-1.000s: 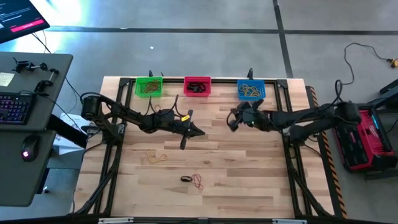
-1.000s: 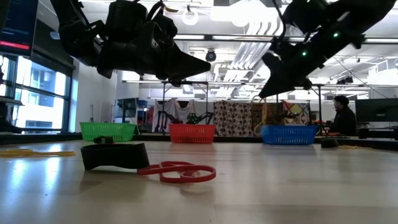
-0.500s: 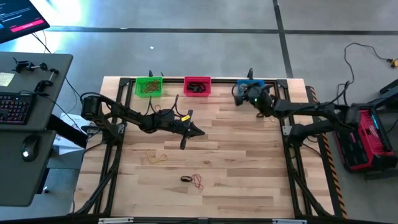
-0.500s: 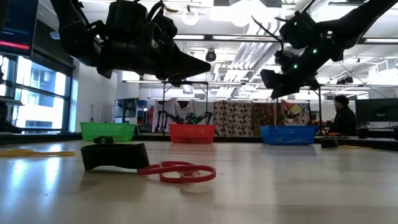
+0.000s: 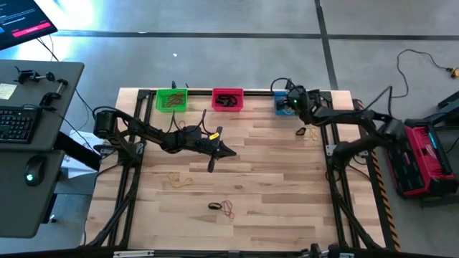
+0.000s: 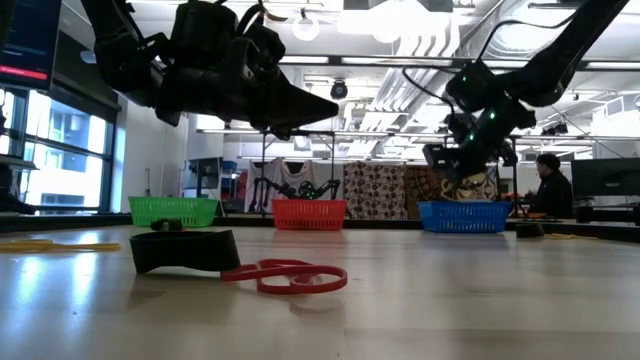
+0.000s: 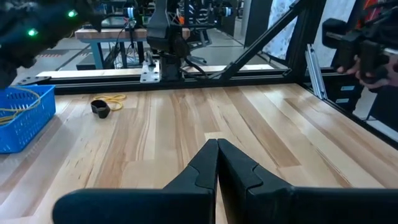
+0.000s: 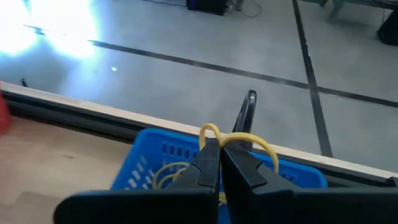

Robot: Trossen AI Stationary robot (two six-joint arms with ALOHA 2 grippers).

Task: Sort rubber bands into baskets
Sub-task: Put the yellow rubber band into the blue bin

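Right wrist view shows the right pincer closed on a yellow band, held above the blue basket, which already holds yellow bands. High view puts that basket at the tabletop's far edge, beside the red basket and green basket. Left pincer hangs mid-tabletop, closed and empty. Loose bands lie near the front.
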